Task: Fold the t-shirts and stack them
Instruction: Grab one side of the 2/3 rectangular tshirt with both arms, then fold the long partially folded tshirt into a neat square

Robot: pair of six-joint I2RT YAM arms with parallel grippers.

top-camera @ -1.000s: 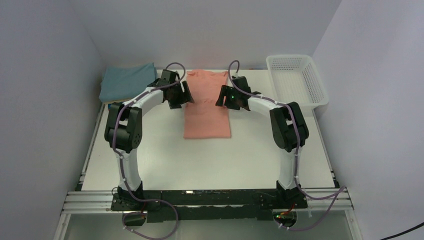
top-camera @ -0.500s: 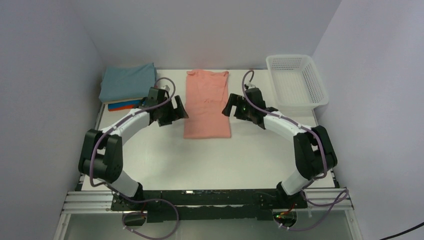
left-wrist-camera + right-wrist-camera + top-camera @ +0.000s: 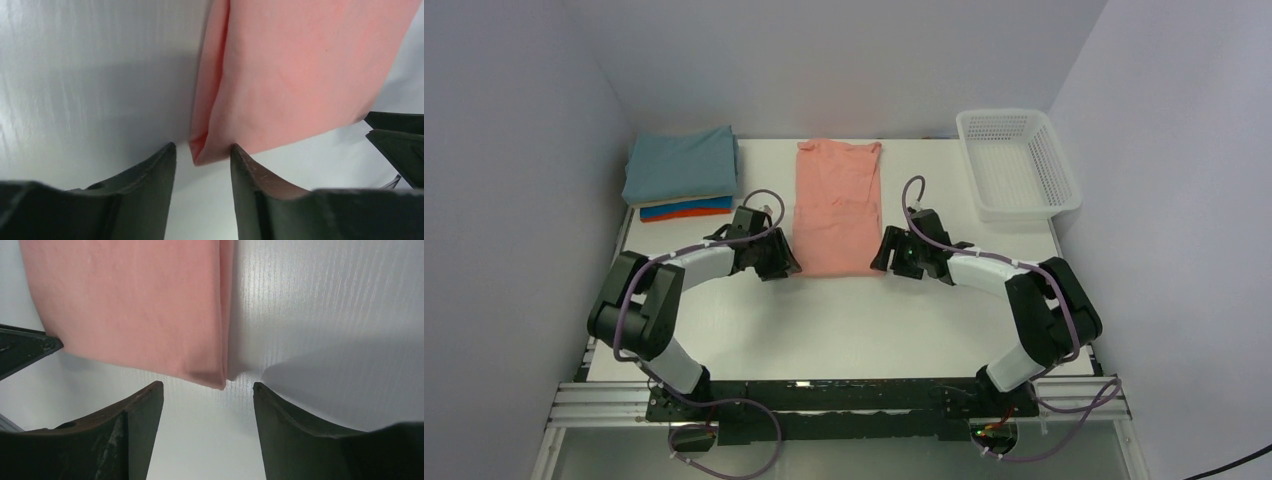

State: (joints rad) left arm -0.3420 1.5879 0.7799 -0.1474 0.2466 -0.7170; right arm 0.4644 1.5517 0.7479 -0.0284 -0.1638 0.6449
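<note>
Top external: the pink shirt (image 3: 838, 205) lies lengthwise on the worktop (image 3: 844, 320), collar farthest; left pincer (image 3: 786, 268) and right pincer (image 3: 884, 262) gape at its near corners.

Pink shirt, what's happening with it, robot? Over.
Both open: left gripper and right gripper low at its near corners. Pink shirt flat, folded long, not grabbed yet. Nothing blocking the corners.
</note>
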